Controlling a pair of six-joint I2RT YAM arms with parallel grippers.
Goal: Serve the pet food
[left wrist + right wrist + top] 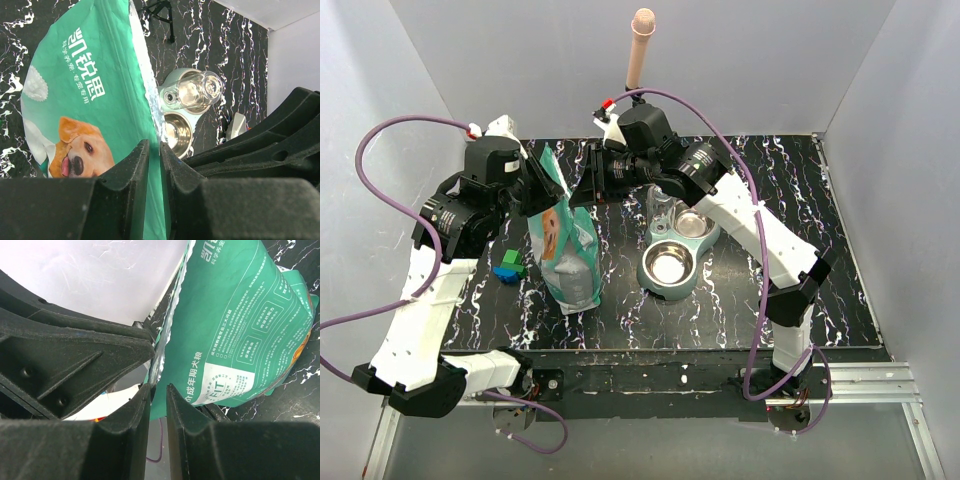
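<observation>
Black, white-veined marble-pattern tabletop, enclosed by plain pale walls. A teal-green stand-up pet-food bag with white lettering and a dog portrait stands on its base left of centre; the kibble itself is hidden inside. The left arm's fingers are slightly open around the bag's silvery top edge from one side, and the right arm's fingers are slightly open at the same edge from the other side. Just right of the bag sits a pale green twin-bowl feeder with a steel bowl and a clear bottle. Green and blue toy blocks lie beside the bag's base, on its left.
</observation>
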